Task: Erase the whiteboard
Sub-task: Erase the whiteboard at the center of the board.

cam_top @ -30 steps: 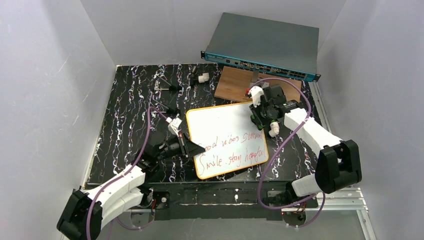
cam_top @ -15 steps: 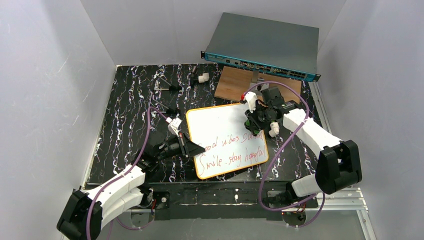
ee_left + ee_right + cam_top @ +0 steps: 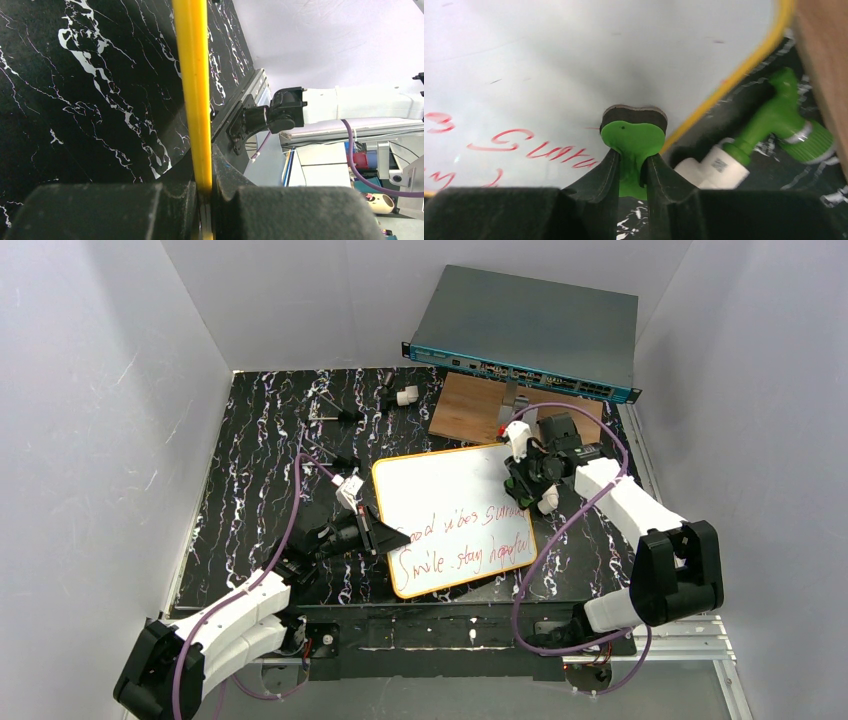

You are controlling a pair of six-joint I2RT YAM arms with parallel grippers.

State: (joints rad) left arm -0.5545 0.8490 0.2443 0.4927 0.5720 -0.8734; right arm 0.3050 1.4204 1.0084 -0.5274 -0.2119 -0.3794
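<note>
The flat white rectangular whiteboard point(image 3: 450, 500) with its thin orange-yellow frame is held up over the middle of the black white-veined desk point(image 3: 260, 460), its far right corner just beside a brown wooden board point(image 3: 465, 405). Red handwriting point(image 3: 460, 540) fills its near half; the words "Good vibes" and "Smile. stay hopeful" can be read. The left wrist view shows the frame point(image 3: 195, 100) only edge-on, so the board's face is hidden there. The left tool point(image 3: 204, 192) is pinched tight on that frame, at the board's left edge. The left arm lies low, stretched from the near left corner. The right tool point(image 3: 630, 170) is narrowly closed on the stem of a green plastic eraser point(image 3: 633, 137), whose dark pad appears to sit on the white face just inside the far right frame. A green-and-white plastic fitting point(image 3: 769, 125) lies just off that edge. The right arm reaches inward from a raised elbow, wrist bent down.
</note>
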